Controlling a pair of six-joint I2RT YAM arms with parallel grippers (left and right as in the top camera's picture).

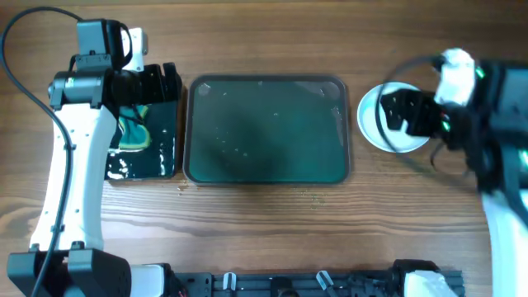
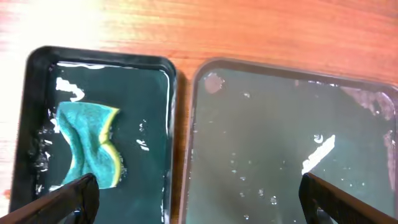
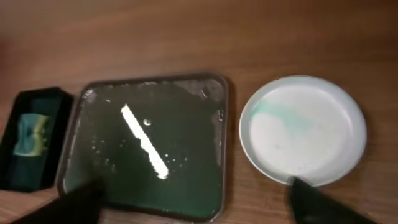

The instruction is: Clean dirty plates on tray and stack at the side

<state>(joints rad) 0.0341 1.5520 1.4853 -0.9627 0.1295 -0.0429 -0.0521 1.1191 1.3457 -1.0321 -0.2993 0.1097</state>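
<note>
The dark green tray (image 1: pixel 266 132) lies in the middle of the table, wet, with no plate on it; it also shows in the left wrist view (image 2: pixel 286 143) and the right wrist view (image 3: pixel 149 155). A white plate (image 1: pixel 375 124) with a faint teal smear (image 3: pixel 280 115) sits on the wood right of the tray. I cannot tell whether other plates lie under it. My right gripper (image 1: pixel 406 111) hovers over the plate, open and empty (image 3: pixel 199 208). My left gripper (image 1: pixel 153 82) is open and empty (image 2: pixel 199 199) above the gap between tub and tray.
A black tub (image 1: pixel 169 140) of water stands left of the tray and holds a teal and yellow sponge (image 2: pixel 93 146). Cables run along the left arm and around the right arm. Arm bases stand at the front edge.
</note>
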